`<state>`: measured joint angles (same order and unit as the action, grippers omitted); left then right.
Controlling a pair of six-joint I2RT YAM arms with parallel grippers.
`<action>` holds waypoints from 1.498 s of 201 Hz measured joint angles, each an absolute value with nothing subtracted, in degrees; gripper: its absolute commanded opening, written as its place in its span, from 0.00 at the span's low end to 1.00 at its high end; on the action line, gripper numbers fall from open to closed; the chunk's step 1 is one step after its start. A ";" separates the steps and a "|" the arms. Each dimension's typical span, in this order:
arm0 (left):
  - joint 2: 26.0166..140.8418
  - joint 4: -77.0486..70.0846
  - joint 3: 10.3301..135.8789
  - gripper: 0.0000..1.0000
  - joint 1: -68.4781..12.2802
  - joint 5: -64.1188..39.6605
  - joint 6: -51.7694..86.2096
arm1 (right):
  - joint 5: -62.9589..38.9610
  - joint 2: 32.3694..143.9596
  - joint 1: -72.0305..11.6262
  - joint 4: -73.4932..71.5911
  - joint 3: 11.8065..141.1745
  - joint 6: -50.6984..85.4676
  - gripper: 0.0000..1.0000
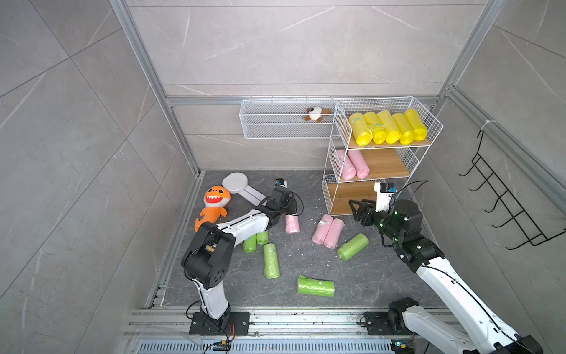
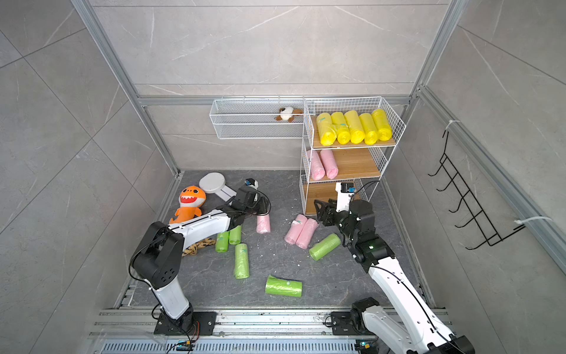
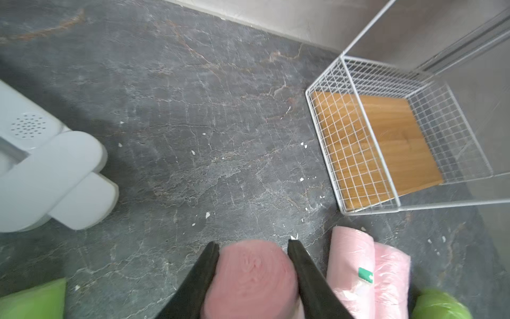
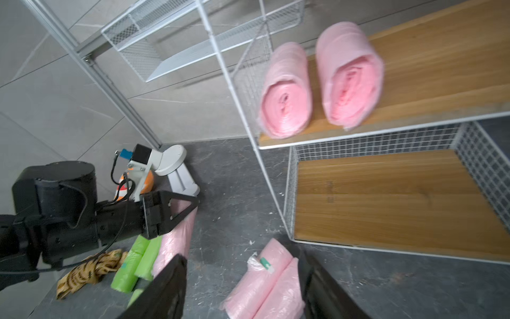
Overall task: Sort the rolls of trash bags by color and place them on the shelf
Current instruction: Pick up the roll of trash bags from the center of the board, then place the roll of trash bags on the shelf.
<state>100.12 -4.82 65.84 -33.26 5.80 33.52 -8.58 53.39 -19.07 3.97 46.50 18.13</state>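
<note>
Five yellow rolls (image 1: 387, 127) fill the top tier of the shelf (image 1: 389, 165) at 2 o'clock; two pink rolls (image 1: 352, 164) lie on its middle board. Five green rolls (image 1: 271, 260) and two more pink, soft and crinkly, lie on the counter (image 1: 306, 190). The left claw (image 3: 253, 243) pinches a fifth pink roll (image 3: 249, 279); the right claw (image 4: 241, 256) gapes empty.

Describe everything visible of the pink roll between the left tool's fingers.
The pink roll is a soft cylinder of thin crinkled plastic, its spiral-wound end facing the left wrist camera. The left tool is closed on it near that end, one black finger on each side. In a top view the roll stretches over the floor, apart from the pink pair; whether it is lifted is unclear.
</note>
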 measured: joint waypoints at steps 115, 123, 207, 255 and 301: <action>79.53 -26.48 47.46 0.24 -31.77 4.27 56.31 | -2.57 69.01 -46.83 -5.74 48.88 19.44 0.80; 78.72 -27.83 46.41 0.24 -31.77 4.27 57.95 | -2.81 70.50 -47.03 -7.66 48.88 20.10 0.82; 74.13 -37.82 37.82 0.24 -33.52 6.90 71.64 | -3.77 81.08 -48.03 -25.65 48.86 29.02 0.89; 73.41 -41.50 36.97 0.24 -34.54 9.28 75.29 | -1.41 83.18 -49.95 -28.84 48.86 30.87 0.70; 73.32 -43.16 36.29 0.24 -34.89 10.61 77.30 | 0.45 83.29 -50.35 -30.55 48.86 30.96 0.47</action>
<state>73.32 -43.16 36.29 -34.89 10.61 77.30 0.45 83.29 -50.35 -30.55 48.86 30.96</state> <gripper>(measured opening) 0.398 0.527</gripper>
